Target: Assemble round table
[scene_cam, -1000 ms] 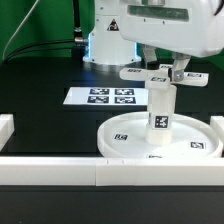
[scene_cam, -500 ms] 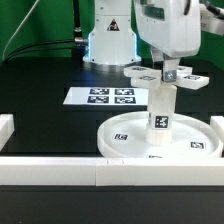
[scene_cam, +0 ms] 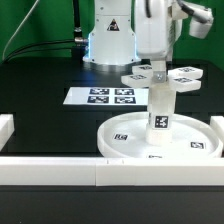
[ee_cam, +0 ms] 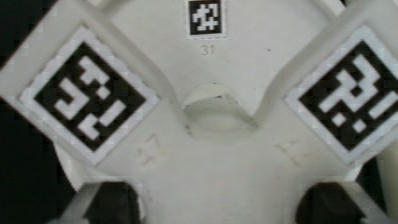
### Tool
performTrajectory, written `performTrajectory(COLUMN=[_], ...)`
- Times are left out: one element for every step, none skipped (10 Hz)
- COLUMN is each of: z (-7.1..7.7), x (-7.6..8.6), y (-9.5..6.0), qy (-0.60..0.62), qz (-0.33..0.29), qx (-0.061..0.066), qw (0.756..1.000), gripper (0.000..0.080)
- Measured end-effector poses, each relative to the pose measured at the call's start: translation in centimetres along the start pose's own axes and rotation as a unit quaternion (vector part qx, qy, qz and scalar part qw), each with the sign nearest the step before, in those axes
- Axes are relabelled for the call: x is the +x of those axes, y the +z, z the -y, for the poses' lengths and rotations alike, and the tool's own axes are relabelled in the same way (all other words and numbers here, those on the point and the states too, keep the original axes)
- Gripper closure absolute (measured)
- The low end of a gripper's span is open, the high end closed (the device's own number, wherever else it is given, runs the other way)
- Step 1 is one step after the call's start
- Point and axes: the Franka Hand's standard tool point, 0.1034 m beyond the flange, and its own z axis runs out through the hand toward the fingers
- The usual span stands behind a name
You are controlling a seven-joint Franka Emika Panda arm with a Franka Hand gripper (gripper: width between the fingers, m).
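The large rimmed round disc (scene_cam: 118, 138) lies flat on the black table at the exterior view's right. The short thick cylinder leg (scene_cam: 160, 112) stands upright at its middle, a tag facing the camera. The cross-shaped base (scene_cam: 183, 73) sits level on top of the leg. My gripper (scene_cam: 160, 68) comes down from above and is shut on the base's centre. In the wrist view the base (ee_cam: 214, 110) fills the picture, with a tag on each arm. My gripper (ee_cam: 222, 203) clamps it, and one dark fingertip (ee_cam: 111, 200) shows at each side.
The marker board (scene_cam: 110, 97) lies to the exterior view's left of the disc. A long white border bar (scene_cam: 100, 172) runs along the front and another piece (scene_cam: 5, 130) stands at the left edge. The arm's base (scene_cam: 110, 40) is at the back.
My hand has turned about its vertical axis with the cross-shaped base in it. The base's arms now point in new directions. The leg and disc have stayed put.
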Motion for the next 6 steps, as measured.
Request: performTrajectory(z=[-0.08, -0.05, -0.05, -0.05, -0.05, -0.04], x=[0.03, 0.02, 0.06, 0.08, 0.09, 0.06], y=[0.03, 0.02, 0.0, 0.0, 0.0, -0.05], qy=[0.072, 0.091, 0.098, 0.098, 0.092, 0.083], qz=[0.007, 0.01, 0.014, 0.015, 0.016, 0.017], qx=[0.014, 0.019, 0.018, 0.018, 0.018, 0.018], qw=[0.997, 0.996, 0.995, 0.995, 0.995, 0.996], gripper=[0.0361, 0.0361, 0.0361, 0.0361, 0.036, 0.036])
